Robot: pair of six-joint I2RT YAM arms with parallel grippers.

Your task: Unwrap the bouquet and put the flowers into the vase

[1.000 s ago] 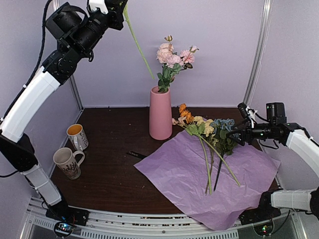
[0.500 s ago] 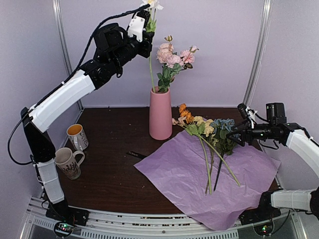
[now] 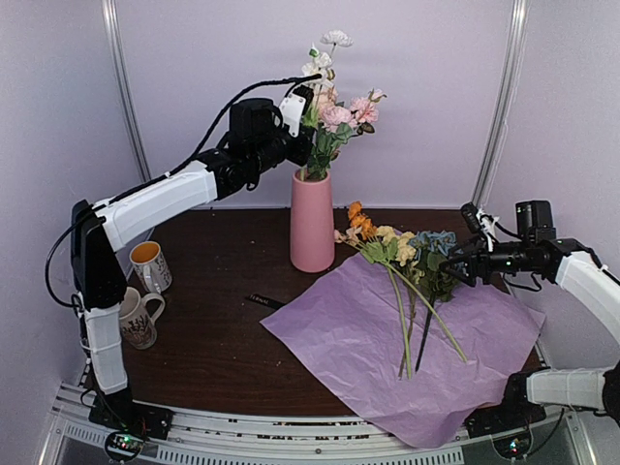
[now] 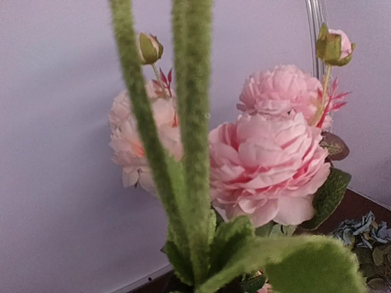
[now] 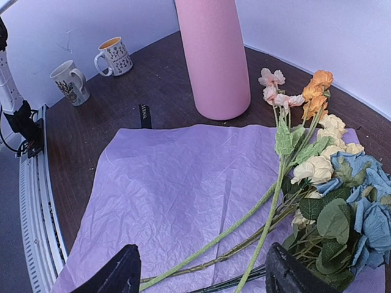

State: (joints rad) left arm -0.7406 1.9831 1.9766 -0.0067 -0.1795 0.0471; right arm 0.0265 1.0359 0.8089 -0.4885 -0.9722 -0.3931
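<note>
1. Two mugs (image 3: 150,263) stand at the table's left edge, well apart from the work.
2. The left gripper (image 3: 306,124) is clamped on a white-flowered stem (image 3: 334,41). It holds the stem upright beside the pink peonies (image 3: 334,114), apparently so its foot feeds into the vase.
3. The vase (image 3: 312,223) stands upright at mid-table with the peonies in it.
4. The tissue paper (image 3: 387,339) lies spread flat and the black ribbon (image 3: 263,301) lies off it, so the unwrapping looks done.
5. The flowers (image 3: 412,254) rest on the paper with stems fanned, easy to pick singly.
6. The right gripper (image 5: 204,278), its jaws wide and empty, hovers near the stems, probably ready for the next pick.
</note>
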